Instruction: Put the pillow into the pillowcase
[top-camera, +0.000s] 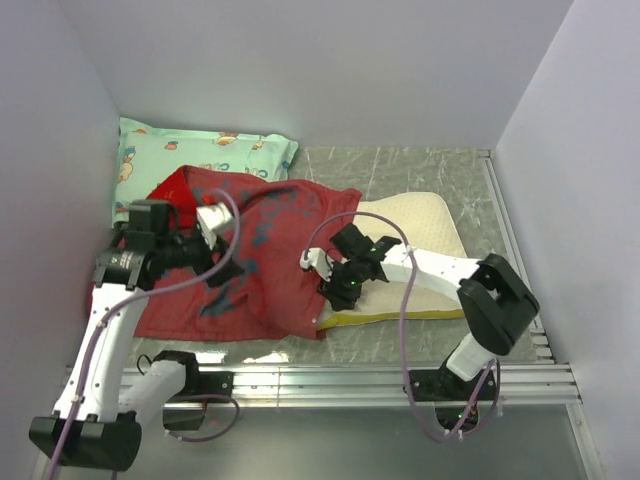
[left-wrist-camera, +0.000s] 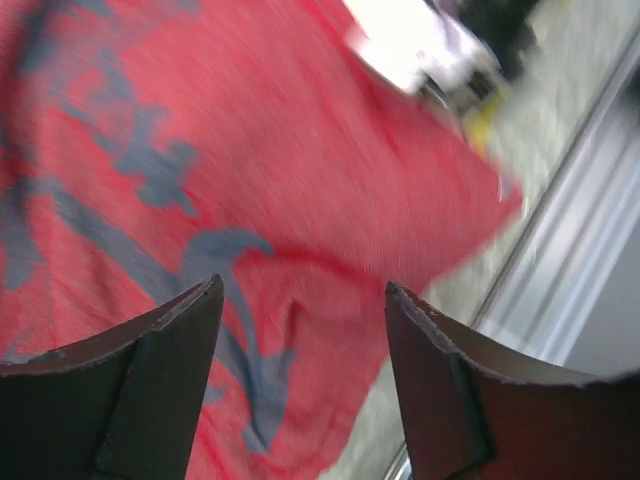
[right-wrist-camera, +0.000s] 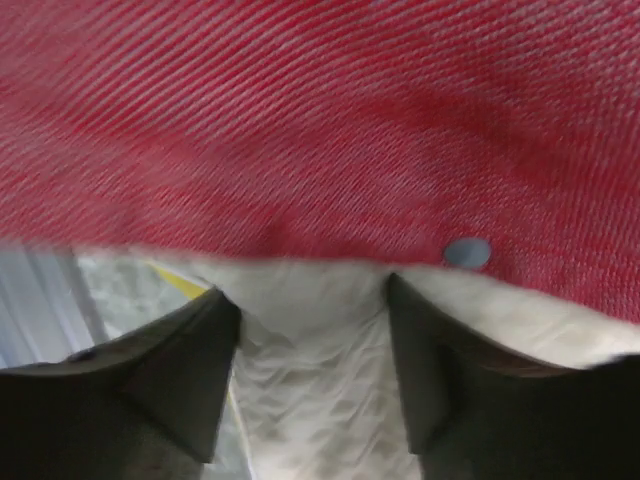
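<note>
**A:** What is your left hand (left-wrist-camera: 300, 290) doing?

**B:** My left hand is spread wide with nothing between its fingers (left-wrist-camera: 160, 380). It hangs over the dull red, grey-blotched face of the pillowcase (left-wrist-camera: 330, 160). That wrist view is blurred, but my fingertips do not touch the cloth.

**A:** And your right hand?

**B:** My right hand (right-wrist-camera: 310, 290) is parted too, and it clamps nothing. It sits over the cream pillow (right-wrist-camera: 320, 400), right at the red hem. There is a small grey disc (right-wrist-camera: 466, 252) on that hem, which this close view shows.

**A:** What does the top view add?

**B:** The top view shows the pillow lying on the desk (top-camera: 400, 170). Its left part is hidden under the pillowcase, and its right end and yellow edge are bare. A mint-green pillow (top-camera: 200, 155) lies at the far left, partly covered by red cloth. My left arm reaches over the red cloth there.
</note>
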